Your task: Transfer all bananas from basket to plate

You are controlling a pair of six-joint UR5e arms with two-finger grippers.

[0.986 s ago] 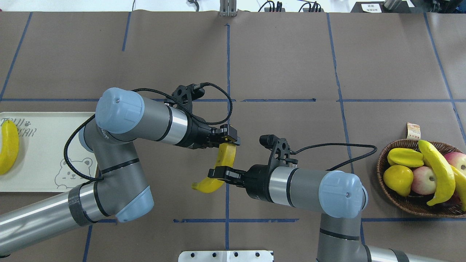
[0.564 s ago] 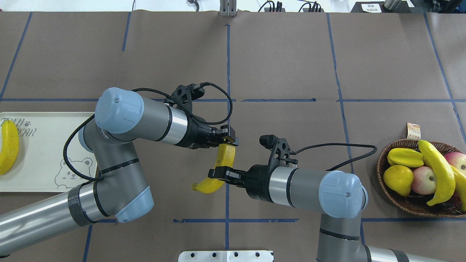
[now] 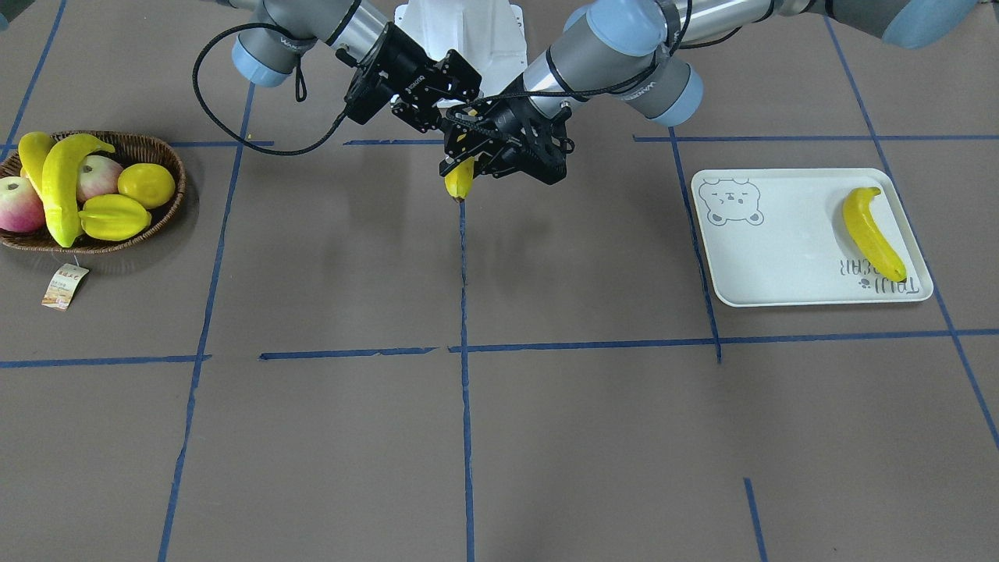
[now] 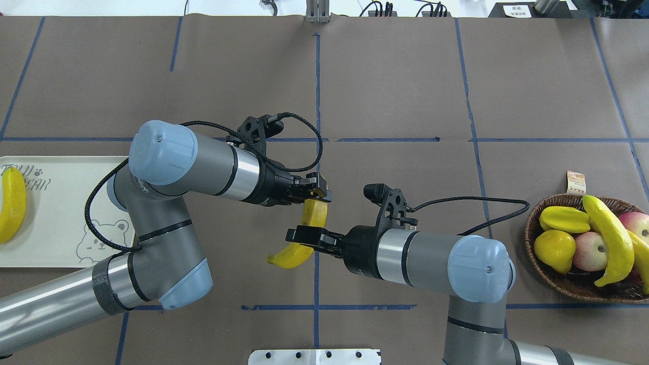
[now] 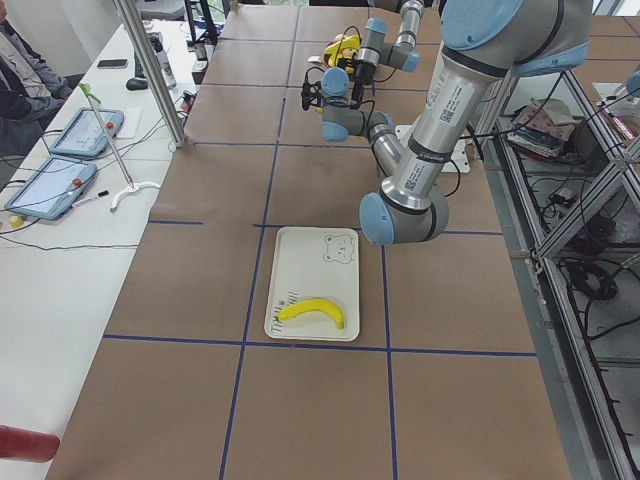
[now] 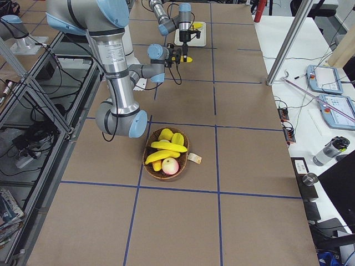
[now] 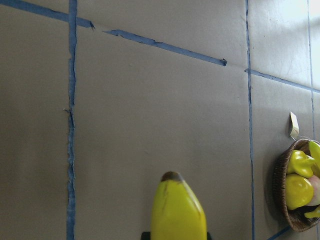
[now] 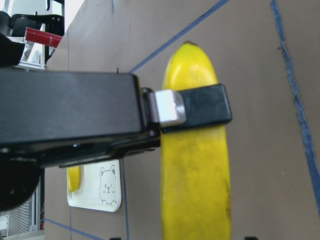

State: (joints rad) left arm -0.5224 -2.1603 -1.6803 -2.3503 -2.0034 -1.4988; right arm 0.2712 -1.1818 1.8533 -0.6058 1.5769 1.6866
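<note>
Handover happening in mid-air, roughly midway between plate (image 4: 61, 248) and basket (image 4: 537, 274). Left gripper (image 4: 315, 193) clamping upper end of banana (image 4: 304, 238); right gripper (image 4: 304, 237) releasing its middle, jaws opening. Banana looking light, stiff, glossy, likely slippery; curved body favouring grip across its thicker middle. One banana lying on plate, two showing in basket among other fruit

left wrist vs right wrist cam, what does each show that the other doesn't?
Only the left wrist view shows the basket with its paper tag. Only the right wrist view shows the plate, a banana on the plate, and a black finger pad lying across the fruit. Both show the held banana above the brown table.
</note>
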